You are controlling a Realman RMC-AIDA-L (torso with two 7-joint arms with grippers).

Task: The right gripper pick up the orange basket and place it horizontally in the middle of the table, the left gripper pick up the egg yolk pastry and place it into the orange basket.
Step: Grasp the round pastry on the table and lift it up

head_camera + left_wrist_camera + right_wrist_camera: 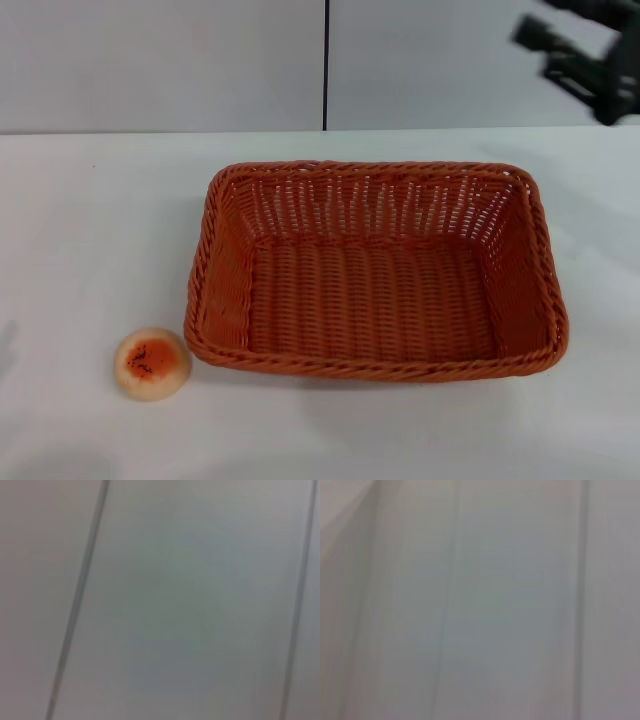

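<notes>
The orange basket [375,270] lies lengthwise across the middle of the white table [90,230], upright and with nothing in it. The egg yolk pastry [151,363] sits on the table just off the basket's front left corner, apart from it. My right gripper [535,52] hangs high at the far right, above and behind the basket, its two black fingers spread with nothing between them. My left gripper shows in no view. Both wrist views show only a pale panelled wall.
A grey panelled wall [160,60] with a dark vertical seam runs behind the table's far edge. Bare tabletop lies to the left of the basket and along the front edge.
</notes>
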